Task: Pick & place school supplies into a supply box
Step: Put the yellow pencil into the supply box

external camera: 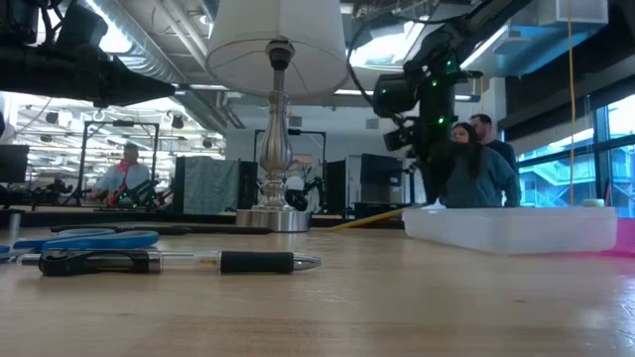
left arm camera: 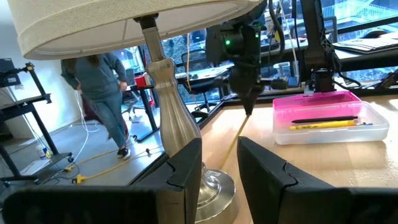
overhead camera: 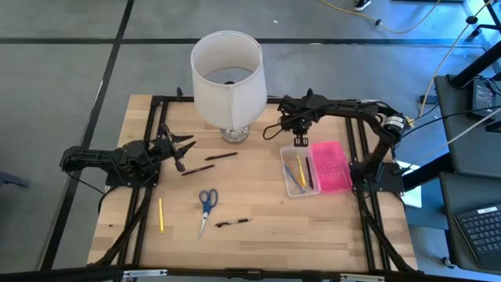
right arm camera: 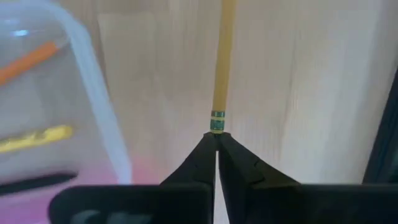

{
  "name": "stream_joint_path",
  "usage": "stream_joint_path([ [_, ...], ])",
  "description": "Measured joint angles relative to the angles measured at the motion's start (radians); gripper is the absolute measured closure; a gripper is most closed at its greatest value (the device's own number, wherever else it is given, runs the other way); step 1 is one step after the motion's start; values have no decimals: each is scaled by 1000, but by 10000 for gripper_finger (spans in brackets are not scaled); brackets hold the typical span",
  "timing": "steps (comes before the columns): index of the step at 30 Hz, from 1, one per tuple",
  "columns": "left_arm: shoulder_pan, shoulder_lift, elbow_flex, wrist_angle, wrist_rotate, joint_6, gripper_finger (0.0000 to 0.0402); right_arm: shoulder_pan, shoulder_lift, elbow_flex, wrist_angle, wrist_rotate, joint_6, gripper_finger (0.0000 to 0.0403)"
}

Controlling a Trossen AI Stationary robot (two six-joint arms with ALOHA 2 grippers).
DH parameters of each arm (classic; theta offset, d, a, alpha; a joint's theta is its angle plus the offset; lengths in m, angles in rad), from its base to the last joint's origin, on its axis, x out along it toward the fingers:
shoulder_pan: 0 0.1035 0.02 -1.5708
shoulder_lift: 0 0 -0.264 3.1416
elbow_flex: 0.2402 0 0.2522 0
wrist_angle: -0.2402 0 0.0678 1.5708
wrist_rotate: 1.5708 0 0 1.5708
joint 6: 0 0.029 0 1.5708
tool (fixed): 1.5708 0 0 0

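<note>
Wooden counter (overhead camera: 258, 219) with a black frame round its edges, set on a grey floor. Tall white lamp with a cylindrical shade (overhead camera: 227, 74) and silvery base at the far middle of the counter.

Clear rectangular plastic supply box (overhead camera: 295, 172) with its bright pink textured lid (overhead camera: 330, 165) lying open beside it, on the right half of the counter; inside the box, a yellow pencil, an orange pencil and a dark pen, as seen in the right wrist view.

Right claw (overhead camera: 300, 141) just beyond the far end of the box, pinched shut on the eraser end of a thin yellow pencil (right arm camera: 222, 59), which slopes down to the wood.

Left claw (overhead camera: 185, 150) raised at the left side, near the lamp base, fingers (left arm camera: 186, 171) parted with nothing between them.

Loose on the counter: small blue-handled scissors (overhead camera: 207, 205) near the middle front; dark pen (overhead camera: 233, 222) just right of the scissors; two more dark pens (overhead camera: 210, 160) near the left claw; another yellow pencil (overhead camera: 161, 215) at the front left.

People visible in the room beyond the counter.
</note>
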Motion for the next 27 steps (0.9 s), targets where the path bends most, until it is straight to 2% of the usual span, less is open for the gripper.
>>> stream_joint_path([
  [5, 0, 0, 0, 0, -1, 0, 304, 0, -45, 0, -103, -42, 101, 388],
  [15, 0, 0, 0, 0, -10, 1, 304, 0, -170, 1, -269, -323, 453, 388],
  [22, 0, 0, 0, 0, -11, 1, 304, 45, -314, 1, -349, -340, 728, 388],
  [27, 0, 0, 0, 0, -47, 39, 304, 119, -382, 2, -387, -340, 905, 388],
])
